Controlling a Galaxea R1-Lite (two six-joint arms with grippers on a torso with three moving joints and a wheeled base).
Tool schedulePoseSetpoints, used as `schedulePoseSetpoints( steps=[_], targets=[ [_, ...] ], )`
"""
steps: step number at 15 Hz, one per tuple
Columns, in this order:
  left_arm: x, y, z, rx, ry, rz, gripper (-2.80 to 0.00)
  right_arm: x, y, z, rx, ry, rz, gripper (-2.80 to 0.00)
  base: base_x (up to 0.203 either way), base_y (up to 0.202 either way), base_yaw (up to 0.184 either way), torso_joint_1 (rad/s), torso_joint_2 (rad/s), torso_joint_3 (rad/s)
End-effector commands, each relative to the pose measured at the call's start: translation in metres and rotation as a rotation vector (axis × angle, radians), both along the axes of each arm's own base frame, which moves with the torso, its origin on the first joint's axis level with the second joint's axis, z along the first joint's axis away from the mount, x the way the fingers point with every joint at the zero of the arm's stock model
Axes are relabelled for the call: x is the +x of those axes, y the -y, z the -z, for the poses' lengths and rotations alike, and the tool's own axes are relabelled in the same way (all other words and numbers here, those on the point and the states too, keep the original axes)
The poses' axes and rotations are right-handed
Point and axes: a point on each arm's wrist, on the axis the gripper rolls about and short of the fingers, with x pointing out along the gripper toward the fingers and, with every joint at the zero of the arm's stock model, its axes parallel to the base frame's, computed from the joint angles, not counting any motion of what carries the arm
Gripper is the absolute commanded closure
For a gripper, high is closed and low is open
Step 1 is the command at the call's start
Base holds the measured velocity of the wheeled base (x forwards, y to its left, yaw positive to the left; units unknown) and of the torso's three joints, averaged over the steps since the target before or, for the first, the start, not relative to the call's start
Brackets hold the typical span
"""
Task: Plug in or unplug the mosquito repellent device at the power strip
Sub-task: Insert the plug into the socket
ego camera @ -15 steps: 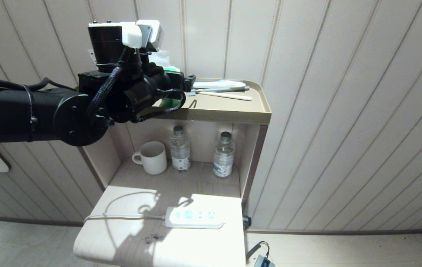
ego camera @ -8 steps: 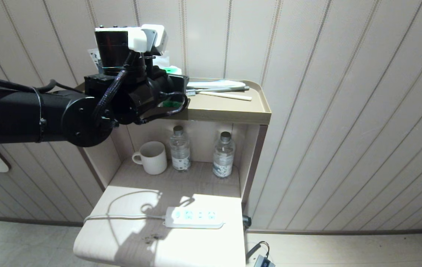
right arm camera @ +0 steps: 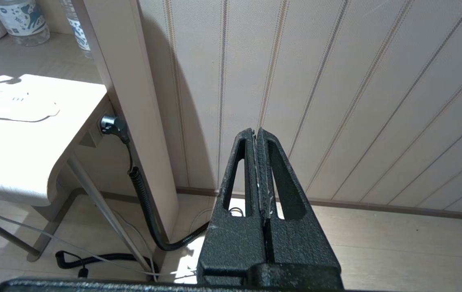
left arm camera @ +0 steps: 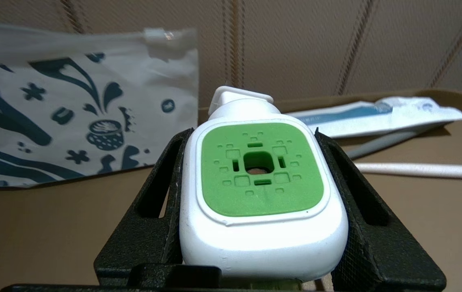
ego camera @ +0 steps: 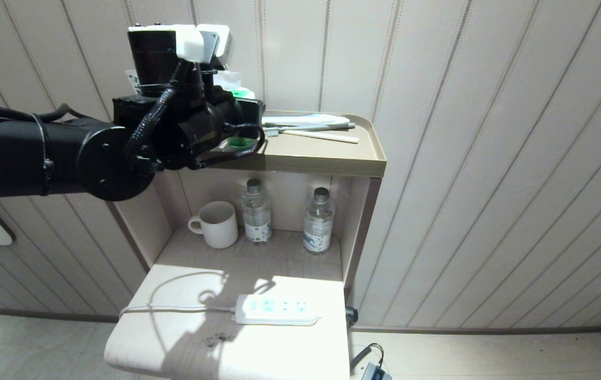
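Top tray [ego camera: 369,153]: holds the mosquito repellent device [left arm camera: 259,194], a printed zip pouch [left arm camera: 72,117], a wrapped packet [left arm camera: 381,113] and two stick-like items lying side by side.
Left gripper [left arm camera: 255,170]: over the tray's left part, fingers closed against both sides of the device's white-and-green head; whether the device rests on the tray cannot be told.
Open shelf [ego camera: 258,253]: one white mug [ego camera: 217,224], two water bottles [ego camera: 256,211].
Lower table [ego camera: 174,343]: one power strip [ego camera: 276,310], four sockets, nothing plugged in, cord running left.
Right gripper [right arm camera: 260,178]: parked low beside the cabinet, fingers pressed together, empty.
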Motion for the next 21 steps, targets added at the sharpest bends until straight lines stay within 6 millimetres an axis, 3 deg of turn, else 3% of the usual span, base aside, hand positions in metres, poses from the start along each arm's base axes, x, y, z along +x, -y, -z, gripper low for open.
schedulePoseSetpoints(
  steps=[1,6,13,17,21],
  targets=[
    [-0.015,-0.012,-0.03,-0.049,0.057,-0.036,0.0,0.0,0.0,0.0,0.0,-0.001,-0.001,0.0,0.0,0.0,0.0,0.0,0.0,0.0],
    [-0.035,-0.03,-0.07,-0.138,0.085,-0.184,0.0,0.0,0.0,0.0,0.0,-0.001,-0.001,0.0,0.0,0.0,0.0,0.0,0.0,0.0],
    [-0.132,-0.102,-0.114,-0.02,-0.146,-0.212,0.0,0.0,0.0,0.0,0.0,-0.001,-0.001,0.0,0.0,0.0,0.0,0.0,0.0,0.0],
    [-0.178,-0.129,-0.108,0.103,-0.337,-0.085,0.0,0.0,0.0,0.0,0.0,-0.001,-0.001,0.0,0.0,0.0,0.0,0.0,0.0,0.0],
    [-0.197,-0.13,-0.091,0.219,-0.555,0.049,0.0,0.0,0.0,0.0,0.0,-0.001,-0.001,0.0,0.0,0.0,0.0,0.0,0.0,0.0]
  ],
)
